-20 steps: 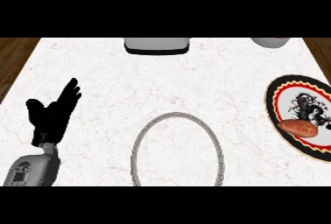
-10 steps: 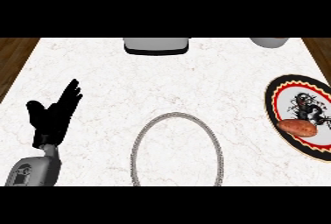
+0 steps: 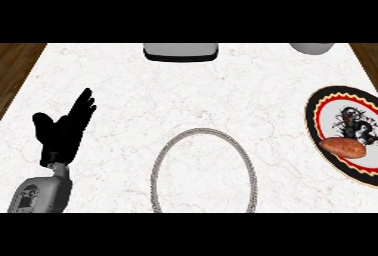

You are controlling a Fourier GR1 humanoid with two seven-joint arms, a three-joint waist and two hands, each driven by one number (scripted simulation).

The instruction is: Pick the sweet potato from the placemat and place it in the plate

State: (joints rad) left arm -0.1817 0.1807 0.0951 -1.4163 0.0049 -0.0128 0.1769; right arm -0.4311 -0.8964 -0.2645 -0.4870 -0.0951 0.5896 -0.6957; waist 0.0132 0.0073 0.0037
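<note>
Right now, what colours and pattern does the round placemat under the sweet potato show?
Head view: the round placemat has a black rim, red ring, and white centre with a black figure.

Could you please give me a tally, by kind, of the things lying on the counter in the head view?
Sweet potato: 1
Round patterned placemat: 1
Plate with beaded rim: 1
Grey objects cut off at the far edge, kind unclear: 2, one at centre, one at right
Total: 5

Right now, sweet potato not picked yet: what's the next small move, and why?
Probably bring the right hand, not in view, in toward the reddish-brown sweet potato. It lies untouched on the round black-and-red patterned placemat at the counter's right edge, while the grey-rimmed round plate sits at centre and the open black left hand rests far left.
</note>
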